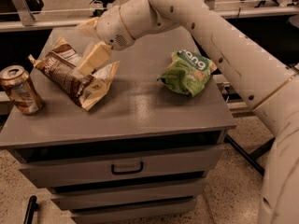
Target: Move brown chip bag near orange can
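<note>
The brown chip bag (70,76) is seen lying slantwise on the left part of the grey cabinet top (140,111), its dark end turned towards the orange can (21,90), which is stood upright at the left edge just beside it. The gripper (88,50) is held above the bag's upper middle, carried on the white arm (210,36) that is stretched in from the right. A crumpled green bag (189,71) is set well apart on the right side of the top.

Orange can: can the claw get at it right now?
Probably not directly: the claw is above the brown chip bag, which lies between it and the orange can. The can's top is uncovered.
</note>
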`<state>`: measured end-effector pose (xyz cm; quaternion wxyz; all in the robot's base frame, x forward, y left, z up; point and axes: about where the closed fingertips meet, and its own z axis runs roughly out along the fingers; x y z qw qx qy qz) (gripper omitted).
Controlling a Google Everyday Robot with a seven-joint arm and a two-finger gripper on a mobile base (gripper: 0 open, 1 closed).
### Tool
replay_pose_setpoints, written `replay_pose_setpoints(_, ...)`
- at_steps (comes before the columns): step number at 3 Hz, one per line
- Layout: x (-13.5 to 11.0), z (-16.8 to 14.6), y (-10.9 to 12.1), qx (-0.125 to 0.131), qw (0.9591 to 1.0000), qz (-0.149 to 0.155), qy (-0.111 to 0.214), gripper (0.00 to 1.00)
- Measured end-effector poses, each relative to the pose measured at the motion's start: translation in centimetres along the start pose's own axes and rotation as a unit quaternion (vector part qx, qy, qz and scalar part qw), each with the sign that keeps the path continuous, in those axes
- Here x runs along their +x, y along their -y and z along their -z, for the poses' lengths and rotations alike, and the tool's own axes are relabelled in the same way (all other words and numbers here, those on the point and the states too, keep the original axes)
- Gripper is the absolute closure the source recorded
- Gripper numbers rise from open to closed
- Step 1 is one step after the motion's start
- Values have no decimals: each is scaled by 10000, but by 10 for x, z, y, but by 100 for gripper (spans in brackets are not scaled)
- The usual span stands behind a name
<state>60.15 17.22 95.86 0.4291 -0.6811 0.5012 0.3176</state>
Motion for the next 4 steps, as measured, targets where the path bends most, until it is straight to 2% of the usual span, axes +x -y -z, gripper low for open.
replay_pose_setpoints(1, 0, 0, 0, -1, 10000, 0, 0, 0)
replay_pose_setpoints(2, 2, 14, 0, 115, 9996, -158, 196, 0)
replay_pose_setpoints(3, 18, 48, -10, 328, 9978, -537, 230, 0)
replay_pose_setpoints(4, 29, 66, -12, 455, 9967, -645, 187, 0)
